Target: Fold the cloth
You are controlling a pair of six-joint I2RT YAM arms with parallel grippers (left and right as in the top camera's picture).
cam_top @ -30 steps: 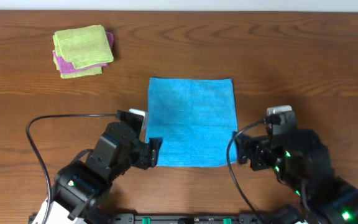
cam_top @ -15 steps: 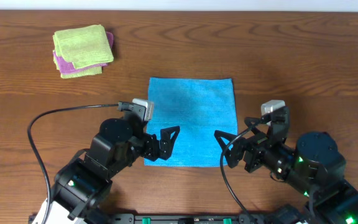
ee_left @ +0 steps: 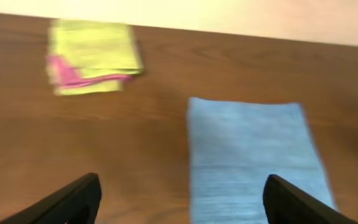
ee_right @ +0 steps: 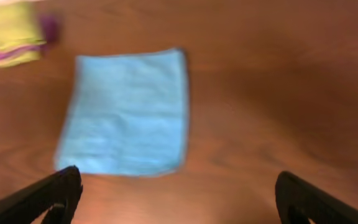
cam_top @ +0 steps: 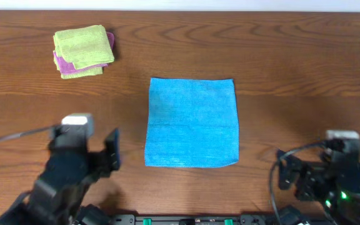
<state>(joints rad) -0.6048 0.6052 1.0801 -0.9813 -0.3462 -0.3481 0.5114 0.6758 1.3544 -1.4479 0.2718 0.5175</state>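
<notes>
Grippers come first, at the near side of the brown wooden table. The left gripper stands to the left of the bright sky-blue square terry cloth, off its near left corner and well apart from it, and its two black fingers are spread wide with nothing between them. The right gripper stands on the other side, off the near right corner of this cloth, apart from it too, released and holding nothing. The cloth itself lies flat and spread out on the wood, with nearly straight edges. Far behind the cloth, toward its left, rests a small folded stack, a lime-green cloth over a purple cloth.
</notes>
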